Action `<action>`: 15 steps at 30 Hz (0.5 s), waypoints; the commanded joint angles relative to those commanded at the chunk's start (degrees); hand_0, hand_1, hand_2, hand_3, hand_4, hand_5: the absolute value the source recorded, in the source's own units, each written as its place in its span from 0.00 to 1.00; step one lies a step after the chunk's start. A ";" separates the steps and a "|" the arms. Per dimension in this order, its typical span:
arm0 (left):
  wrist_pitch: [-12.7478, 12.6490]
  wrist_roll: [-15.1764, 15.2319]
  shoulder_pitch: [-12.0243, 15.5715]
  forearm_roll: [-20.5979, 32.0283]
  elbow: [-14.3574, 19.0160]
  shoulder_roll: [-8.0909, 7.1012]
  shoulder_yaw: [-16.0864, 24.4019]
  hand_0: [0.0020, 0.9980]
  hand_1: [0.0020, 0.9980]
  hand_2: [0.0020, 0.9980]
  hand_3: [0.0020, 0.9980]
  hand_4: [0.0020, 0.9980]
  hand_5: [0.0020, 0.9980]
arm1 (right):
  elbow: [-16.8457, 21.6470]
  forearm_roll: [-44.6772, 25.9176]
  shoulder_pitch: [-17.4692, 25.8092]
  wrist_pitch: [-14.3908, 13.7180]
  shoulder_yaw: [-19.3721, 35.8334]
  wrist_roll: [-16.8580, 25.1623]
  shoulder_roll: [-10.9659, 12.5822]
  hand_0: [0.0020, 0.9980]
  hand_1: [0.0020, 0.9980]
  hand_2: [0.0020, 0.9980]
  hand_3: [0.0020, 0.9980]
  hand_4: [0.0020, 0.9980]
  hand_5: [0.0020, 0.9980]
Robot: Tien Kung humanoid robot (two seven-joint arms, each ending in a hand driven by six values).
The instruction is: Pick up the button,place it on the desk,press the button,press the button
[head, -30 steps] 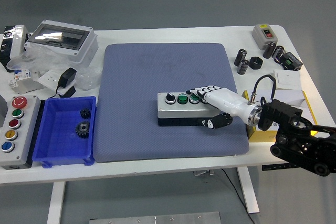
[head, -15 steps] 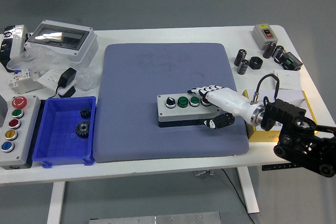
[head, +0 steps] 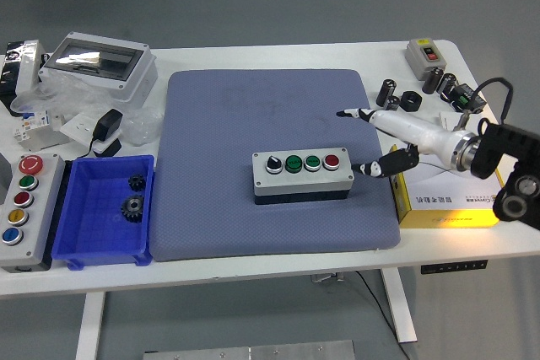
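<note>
Button box [head: 303, 174] is lying at the centre of the frame on the blue mat [head: 253, 115], left of the right hand [head: 384, 139] and apart from it. Nothing is touching the box. The hand is hovering over the mat's right edge, holding nothing, its fingers [head: 359, 113] spread and stretching toward the upper left while the thumb [head: 380, 166] is pointing left, toward the box's right end. The black arm is entering from the right edge of the frame, above a yellow box [head: 443, 206]. The button box's long axis is running left to right across the frame, its top facing up, showing a black knob, two green buttons and a red one in a row. Only the right arm is showing.
</note>
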State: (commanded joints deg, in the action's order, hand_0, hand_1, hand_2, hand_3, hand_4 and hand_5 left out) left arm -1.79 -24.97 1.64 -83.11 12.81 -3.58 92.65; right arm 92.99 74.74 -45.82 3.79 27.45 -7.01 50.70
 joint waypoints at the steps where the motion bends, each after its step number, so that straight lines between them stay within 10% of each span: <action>1: -0.05 -0.01 -0.02 0.10 0.01 -0.05 -0.03 0.70 0.65 0.59 0.65 0.65 0.25 | 1.27 -1.49 -1.29 2.02 0.32 -1.80 1.02 1.00 1.00 1.00 1.00 0.73 0.10; 14: -0.31 -0.21 -0.29 1.01 0.11 -0.76 -0.51 0.70 0.65 0.59 0.65 0.66 0.24 | 1.07 -13.71 -14.05 24.41 -4.30 -22.08 -1.55 0.99 1.00 1.00 1.00 0.70 0.17; 15: -0.30 -0.23 -0.28 0.98 0.12 -0.82 -0.50 0.70 0.65 0.59 0.65 0.65 0.23 | 0.50 -13.86 -14.57 25.55 -4.70 -22.97 -2.13 0.15 0.37 0.56 1.00 0.42 0.25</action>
State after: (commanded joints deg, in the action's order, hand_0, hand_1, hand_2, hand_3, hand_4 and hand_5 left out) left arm -2.09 -25.21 1.36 -82.12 12.93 -4.40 92.15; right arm 93.49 60.88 -60.39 29.34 22.75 -29.98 48.56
